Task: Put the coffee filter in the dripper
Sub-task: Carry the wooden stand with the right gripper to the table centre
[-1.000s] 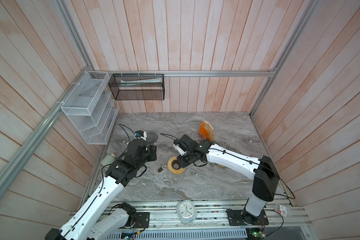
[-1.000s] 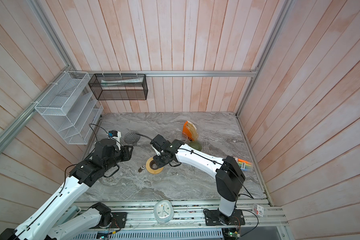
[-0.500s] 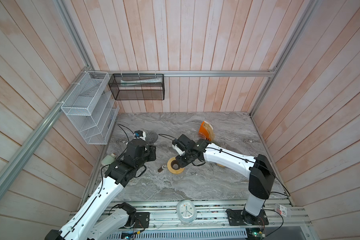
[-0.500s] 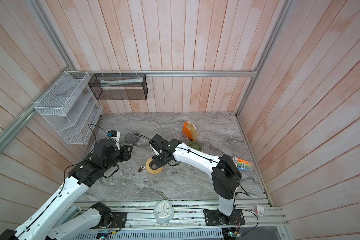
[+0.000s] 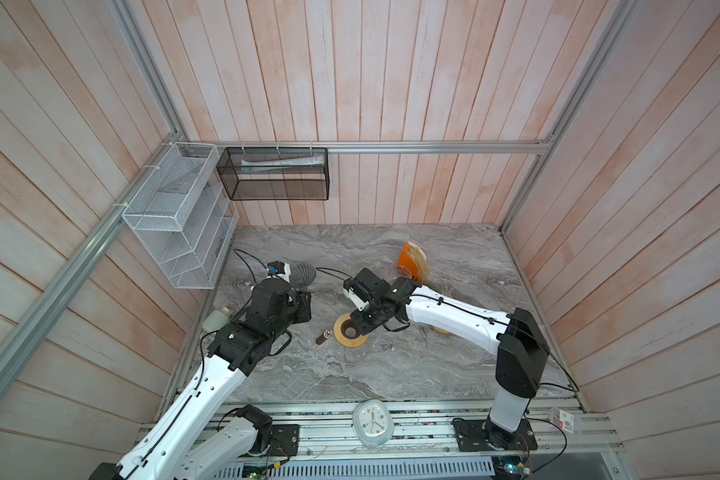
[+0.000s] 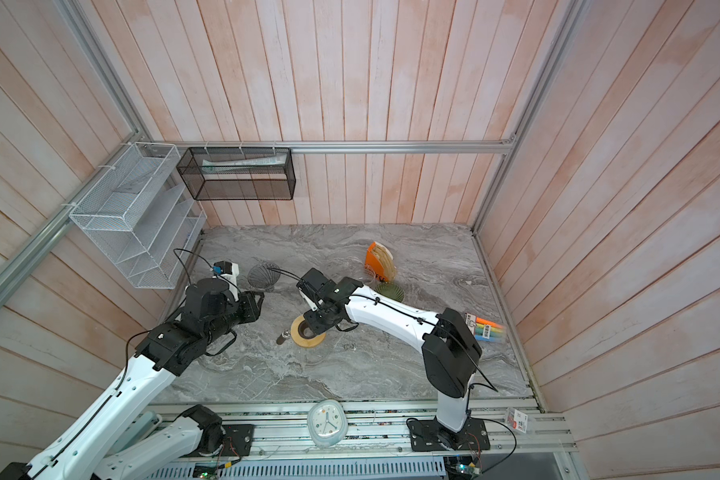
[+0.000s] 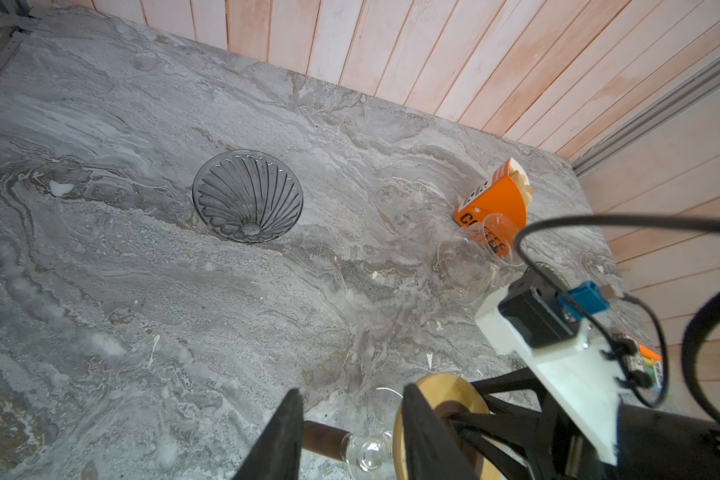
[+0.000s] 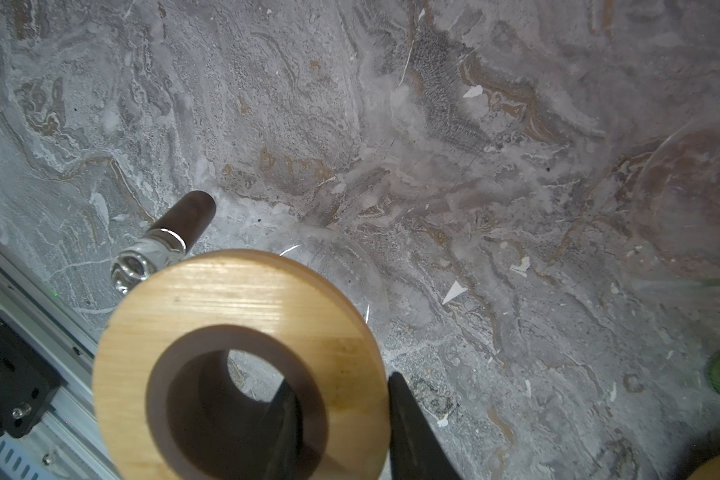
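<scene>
right gripper (image 8: 339,380): fingers clamped across rim of round wooden ring (image 8: 233,291) | left gripper (image 7: 352,392): fingers apart, empty, near ring | cream paper coffee filters (image 7: 522,187): in orange cardboard box (image 7: 493,203) beyond ring | ribbed smoky glass dripper (image 7: 248,195): beyond ring, well apart from box

White shells on the left arm (image 5: 200,395) and right arm (image 5: 454,320), chunky black joint housings (image 5: 518,357), a thin black cable (image 6: 387,306) clipped along the top, black tapered fingers (image 7: 283,432), blue connector (image 7: 587,297) on a white camera mount (image 7: 570,374).
</scene>
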You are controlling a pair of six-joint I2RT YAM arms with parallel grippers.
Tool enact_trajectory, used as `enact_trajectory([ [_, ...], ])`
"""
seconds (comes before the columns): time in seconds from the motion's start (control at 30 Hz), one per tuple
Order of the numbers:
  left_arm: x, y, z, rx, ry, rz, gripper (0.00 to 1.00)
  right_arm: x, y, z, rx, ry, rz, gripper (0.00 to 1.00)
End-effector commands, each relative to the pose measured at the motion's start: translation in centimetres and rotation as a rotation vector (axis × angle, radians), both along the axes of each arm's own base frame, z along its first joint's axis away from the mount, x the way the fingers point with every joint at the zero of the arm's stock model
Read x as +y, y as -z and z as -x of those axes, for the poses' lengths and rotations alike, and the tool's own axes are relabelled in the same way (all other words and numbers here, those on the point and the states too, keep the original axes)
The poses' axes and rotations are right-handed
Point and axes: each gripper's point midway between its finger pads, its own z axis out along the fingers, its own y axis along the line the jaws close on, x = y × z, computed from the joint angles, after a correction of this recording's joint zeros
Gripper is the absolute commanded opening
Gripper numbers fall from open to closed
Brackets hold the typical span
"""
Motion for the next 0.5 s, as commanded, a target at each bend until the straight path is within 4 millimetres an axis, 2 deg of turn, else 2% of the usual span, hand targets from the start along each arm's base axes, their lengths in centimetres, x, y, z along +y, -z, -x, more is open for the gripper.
enact_trajectory([
  [0.0,0.27,0.32,0.11,-0.007,0.002,-0.007,0.42,0.00,-0.15,-0.02,-0.006,-0.007,0.019,0.33],
  [0.27,0.30,0.51,0.16,-0.006,0.001,-0.007,0.42,-0.02,-0.44,0.34,0.007,-0.012,0.010,0.39],
  [0.47,0.33,0.63,0.17,-0.003,-0.001,-0.007,0.42,0.12,-0.93,0.50,0.011,-0.015,-0.005,0.39],
])
